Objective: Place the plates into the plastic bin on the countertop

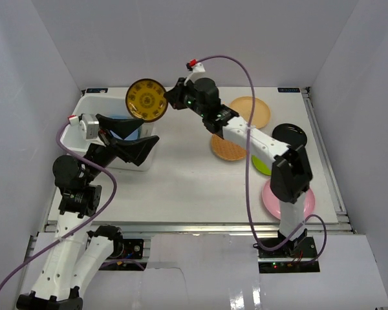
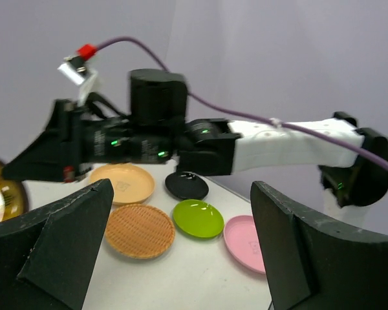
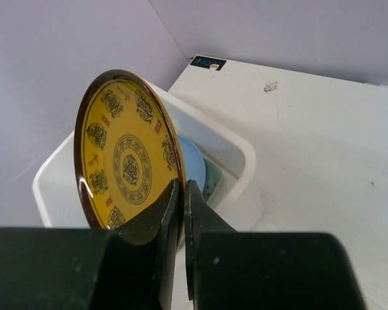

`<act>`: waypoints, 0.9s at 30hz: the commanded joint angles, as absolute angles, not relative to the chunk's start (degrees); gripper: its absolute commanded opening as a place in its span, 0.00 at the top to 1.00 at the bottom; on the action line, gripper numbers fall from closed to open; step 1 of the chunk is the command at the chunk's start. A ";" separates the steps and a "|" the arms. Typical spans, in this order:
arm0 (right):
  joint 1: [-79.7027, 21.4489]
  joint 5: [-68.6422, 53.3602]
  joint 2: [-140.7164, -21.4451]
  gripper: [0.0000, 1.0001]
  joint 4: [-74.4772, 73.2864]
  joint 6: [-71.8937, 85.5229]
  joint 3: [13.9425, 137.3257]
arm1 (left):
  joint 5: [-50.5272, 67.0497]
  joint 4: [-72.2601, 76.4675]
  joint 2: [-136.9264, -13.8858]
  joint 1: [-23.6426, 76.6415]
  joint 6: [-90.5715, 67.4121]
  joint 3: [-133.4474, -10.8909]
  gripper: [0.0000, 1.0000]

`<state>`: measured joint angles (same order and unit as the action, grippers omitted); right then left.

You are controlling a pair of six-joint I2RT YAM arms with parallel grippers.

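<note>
The right gripper (image 3: 183, 194) is pinched closed on the rim of the brown-gold patterned plate (image 3: 126, 158), which stands on edge just ahead of its fingers. The plate is over a corner of the plastic bin (image 3: 236, 152), and a blue plate (image 3: 193, 161) lies inside below. The left gripper (image 2: 181, 258) hangs over the bin with its fingers spread wide, holding nothing. Back along the right arm, well apart from its gripper, the peach plate (image 2: 123, 182), tan woven plate (image 2: 140, 230), lime green plate (image 2: 198, 218), black plate (image 2: 186, 186) and pink plate (image 2: 246, 234) lie on the countertop (image 1: 194, 187).

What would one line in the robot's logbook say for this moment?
right gripper: shut on brown-gold plate, upright above bin | left gripper: open, empty | blue plate: in bin
</note>
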<state>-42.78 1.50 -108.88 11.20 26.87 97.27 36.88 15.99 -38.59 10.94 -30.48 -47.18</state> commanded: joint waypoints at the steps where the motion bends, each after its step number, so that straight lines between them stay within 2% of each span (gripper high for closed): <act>1: -46.92 2.10 -118.54 0.92 5.91 24.80 115.05 | 33.76 18.10 -38.24 12.04 -30.76 -45.36 0.02; 4: -49.56 4.92 -127.95 0.92 2.47 22.42 127.13 | 32.35 18.46 -37.79 13.27 -30.42 -44.82 0.02; 6: -50.44 5.97 -132.51 0.92 2.63 21.98 129.63 | 31.47 17.58 -37.88 13.71 -29.62 -45.09 0.02; 19: -58.70 11.86 -140.18 0.90 9.05 10.55 128.85 | 27.16 16.26 -39.02 14.41 -29.80 -45.35 0.02; 22: -59.67 13.62 -140.71 0.75 9.23 9.41 127.27 | 23.22 14.77 -38.85 14.06 -30.32 -45.53 0.02; 23: -59.76 13.71 -140.80 0.61 9.23 9.23 127.27 | 21.46 13.55 -39.46 14.06 -30.32 -46.14 0.02; 24: -59.77 13.71 -140.71 0.55 9.23 9.32 127.27 | 17.01 8.84 -40.07 13.98 -30.41 -48.40 0.02; 26: -59.77 13.62 -139.58 0.45 9.32 9.40 127.18 | 12.68 4.33 -41.13 13.97 -30.41 -50.44 0.02; 27: -59.77 13.45 -138.79 0.44 9.84 9.40 126.83 | 10.92 2.39 -41.22 13.97 -31.02 -50.80 0.02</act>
